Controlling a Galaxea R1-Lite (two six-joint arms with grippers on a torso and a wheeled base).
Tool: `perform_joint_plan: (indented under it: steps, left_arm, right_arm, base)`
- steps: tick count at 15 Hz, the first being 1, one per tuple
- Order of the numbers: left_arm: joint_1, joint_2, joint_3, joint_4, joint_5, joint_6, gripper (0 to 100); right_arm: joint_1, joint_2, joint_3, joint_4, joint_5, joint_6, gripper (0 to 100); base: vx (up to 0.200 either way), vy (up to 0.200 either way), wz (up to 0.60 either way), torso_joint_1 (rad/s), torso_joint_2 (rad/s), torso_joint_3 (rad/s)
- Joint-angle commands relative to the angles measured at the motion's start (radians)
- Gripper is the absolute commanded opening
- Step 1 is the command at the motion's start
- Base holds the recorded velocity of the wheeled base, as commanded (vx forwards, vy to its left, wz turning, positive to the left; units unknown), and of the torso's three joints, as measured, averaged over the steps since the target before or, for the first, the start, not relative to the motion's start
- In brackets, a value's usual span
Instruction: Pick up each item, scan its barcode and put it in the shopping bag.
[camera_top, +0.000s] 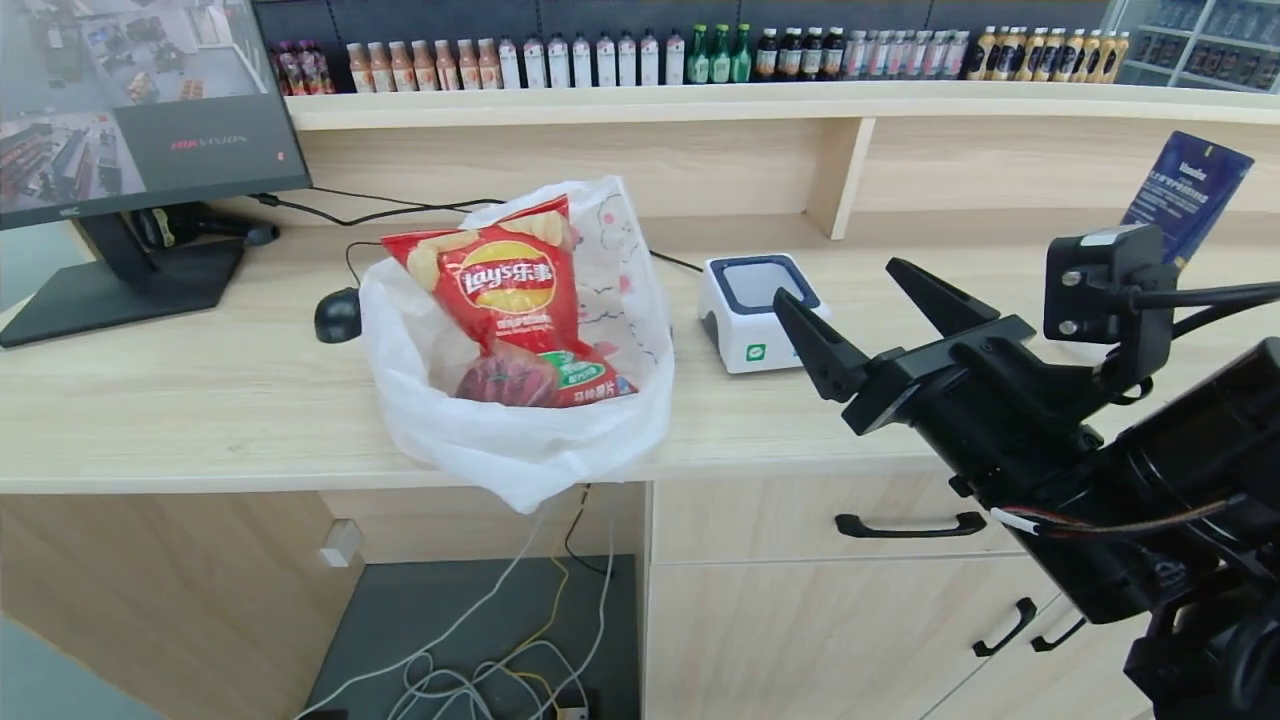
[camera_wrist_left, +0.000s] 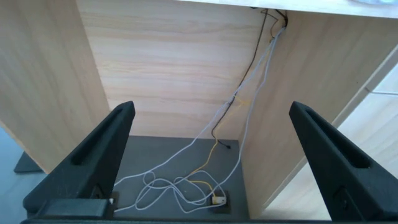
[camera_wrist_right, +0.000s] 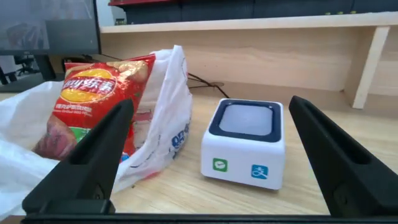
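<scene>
While right gripper (camera_top: 838, 280) gapes empty right of centre, chip bag (camera_top: 510, 285) sits in shopping bag (camera_top: 520, 450) mid-frame; left gripper (camera_wrist_left: 211, 109) open, facing floor cables (camera_wrist_left: 180, 186).

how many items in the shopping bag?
1: a red chip bag standing in the shopping bag. More may be hidden.

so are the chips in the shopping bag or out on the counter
In: the chips stand inside the white shopping bag, top poking above its rim.
</scene>
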Motion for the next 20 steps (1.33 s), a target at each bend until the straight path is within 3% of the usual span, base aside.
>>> perform_joint_plan:
  steps: [1,17,20]
  left_arm:
    - [0.000,0.000,0.000,0.000,0.000,0.000,100]
    - [0.000,0.000,0.000,0.000,0.000,0.001,100]
    - [-0.002,0.000,0.000,0.000,0.000,0.003,100]
  right_arm:
    - [0.002,-0.001,0.002,-0.001,-0.001,0.000,100]
    - [0.038,0.002,0.019,-0.001,-0.001,-0.006,100]
    - [0.019,0.008,0.008,-0.001,-0.001,-0.009,100]
  base:
    - [0.000,-0.200,0.00,0.002,0.00,0.012]
    - [0.000,-0.200,0.00,0.002,0.00,0.001]
    - [0.000,0.000,0.00,0.000,0.00,0.000]
